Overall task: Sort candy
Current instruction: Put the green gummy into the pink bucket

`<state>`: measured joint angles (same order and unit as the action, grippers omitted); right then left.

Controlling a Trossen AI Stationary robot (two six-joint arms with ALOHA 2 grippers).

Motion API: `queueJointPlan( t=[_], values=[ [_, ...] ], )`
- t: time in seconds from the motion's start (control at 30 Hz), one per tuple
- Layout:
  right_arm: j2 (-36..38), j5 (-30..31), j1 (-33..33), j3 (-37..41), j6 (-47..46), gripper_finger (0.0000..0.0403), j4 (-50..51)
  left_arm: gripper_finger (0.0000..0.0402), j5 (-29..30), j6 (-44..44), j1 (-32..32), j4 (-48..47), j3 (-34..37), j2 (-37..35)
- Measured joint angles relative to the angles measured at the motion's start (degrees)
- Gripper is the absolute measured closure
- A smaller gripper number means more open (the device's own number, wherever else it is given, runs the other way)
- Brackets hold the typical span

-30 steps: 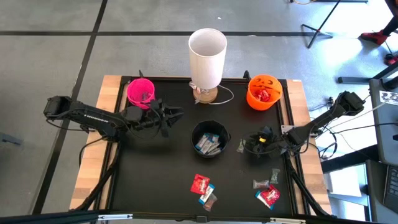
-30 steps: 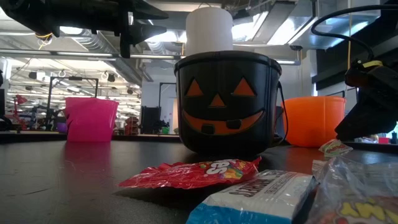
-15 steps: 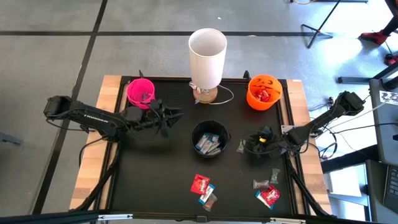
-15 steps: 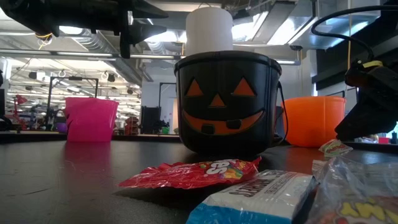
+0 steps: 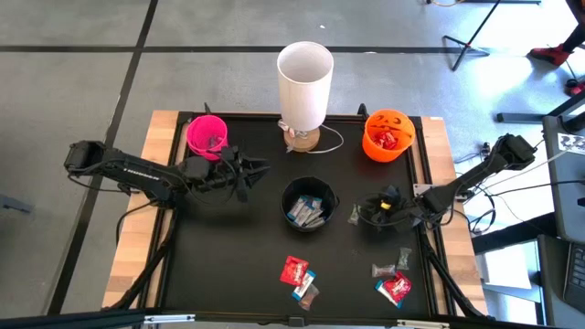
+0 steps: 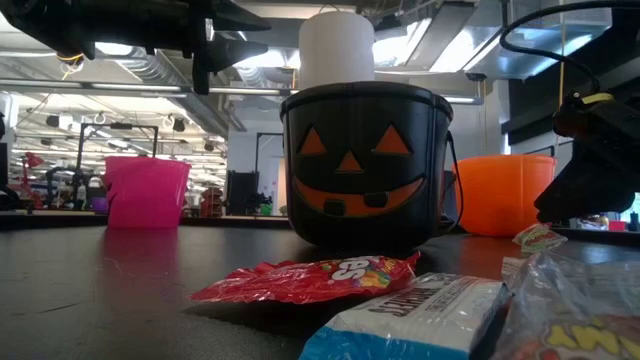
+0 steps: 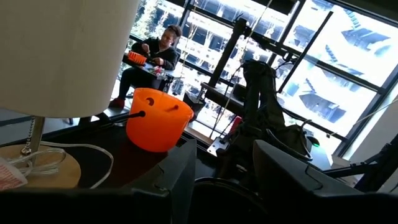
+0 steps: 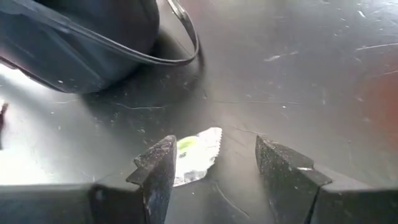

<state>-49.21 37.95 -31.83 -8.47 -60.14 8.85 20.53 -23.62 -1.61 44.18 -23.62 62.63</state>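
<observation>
High view: right gripper (image 5: 363, 216) low at the black bucket's (image 5: 309, 203) 3 o'clock, a silvery candy (image 5: 353, 217) at its tips. Left gripper (image 5: 260, 168) waits at the bucket's 10 o'clock, fingers apart.

Right wrist view: fingers (image 8: 158, 167) spread, straddling the candy (image 8: 196, 155).

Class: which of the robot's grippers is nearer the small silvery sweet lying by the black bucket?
Right. The right gripper is open around the silvery sweet on the table. The left gripper hangs to the upper left of the black bucket, near the pink cup.
</observation>
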Motion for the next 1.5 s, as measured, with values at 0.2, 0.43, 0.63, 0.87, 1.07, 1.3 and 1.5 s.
queueJointPlan(
  t=[0.2, 0.43, 0.63, 0.87, 1.07, 1.3, 1.5],
  values=[
    [-4.0, 0.2, 0.0, 0.0, -1.1, 0.0188, -0.5, 0.0250, 0.0, -0.3, 0.0, 0.0, 0.0, 0.0],
    [-9.2, 0.4, 0.0, 0.0, -1.4, 0.0258, -5.2, 0.0250, 0.0, -0.3, 0.0, 0.0, 0.0, 0.0],
    [-9.9, 0.5, 0.0, 0.0, -1.2, 0.0344, -5.8, 0.0250, 0.0, -0.4, 0.0, 0.0, 0.0, 0.0],
    [-9.9, 0.5, 0.0, 0.0, -1.1, 0.0397, -5.8, 0.0250, -0.2, -0.3, -0.1, 0.0, 0.0, 0.0],
    [-8.9, 0.6, 0.0, 0.0, -0.5, 0.0400, -5.8, 0.0250, -0.1, -0.3, -0.9, -0.6, 0.0, 0.0],
    [-6.5, 2.5, 0.0, 0.0, 1.4, 0.0402, -5.8, 0.0250, 0.0, -0.3, -0.9, -1.4, 0.0, 0.0],
    [-4.1, 3.9, 0.0, -1.4, 5.0, 0.0402, -5.7, 0.0250, 0.0, -0.3, -0.8, -1.3, 0.0, 0.0]
  ],
)
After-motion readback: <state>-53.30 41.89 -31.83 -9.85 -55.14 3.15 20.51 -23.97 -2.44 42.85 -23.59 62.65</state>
